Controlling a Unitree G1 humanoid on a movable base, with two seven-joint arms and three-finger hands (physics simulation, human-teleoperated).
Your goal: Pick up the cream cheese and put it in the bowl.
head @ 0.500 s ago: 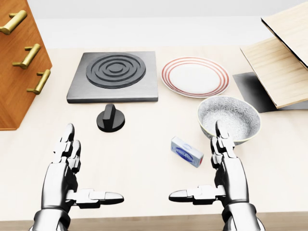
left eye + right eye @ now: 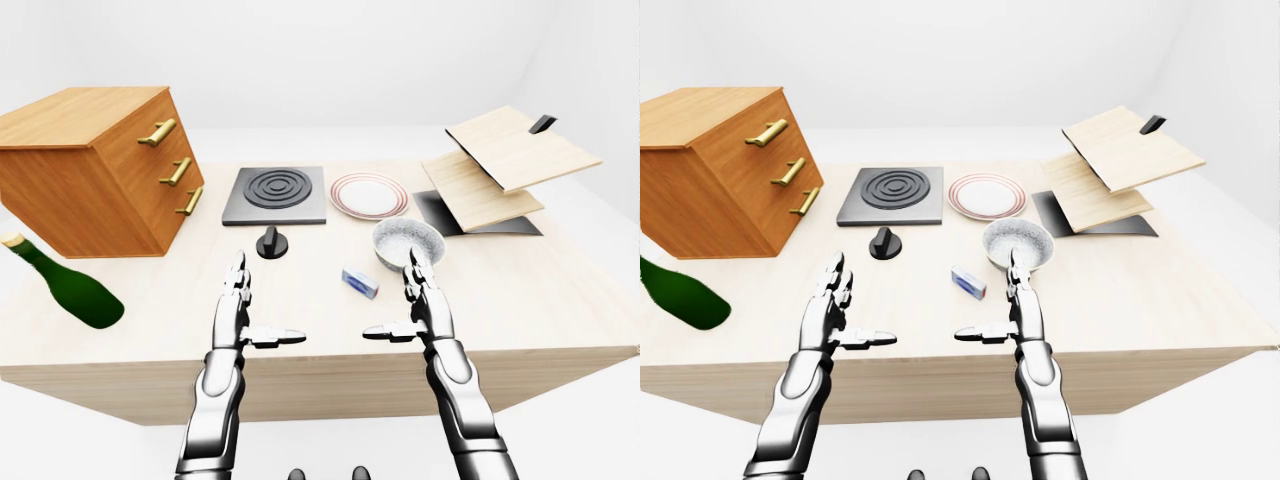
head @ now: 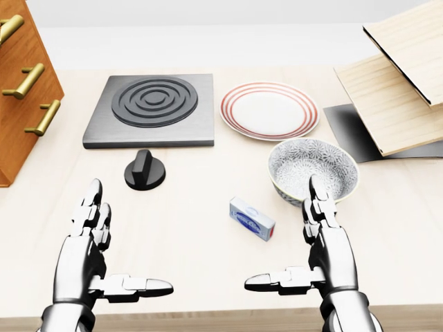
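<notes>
The cream cheese [image 3: 251, 218] is a small blue and white box lying flat on the wooden table, just below and left of the grey patterned bowl [image 3: 313, 168]. My right hand [image 3: 294, 249] hovers open to the right of the box, fingers pointing up and thumb stretched left; its fingertips overlap the bowl's lower rim in the head view. Over the table's lower left my left hand [image 3: 114, 249] is open too, well clear of the box. Neither hand holds anything.
A black hob [image 3: 153, 108] with a black knob [image 3: 144, 170] below it, and a red-rimmed plate [image 3: 270, 111], lie above the box. A wooden drawer unit [image 2: 95, 165] and a green bottle [image 2: 65, 283] stand at the left; wooden boards [image 2: 505, 165] lie at the right.
The whole picture has shifted a little to the left, so the camera has moved right. Both hands keep the same open pose.
</notes>
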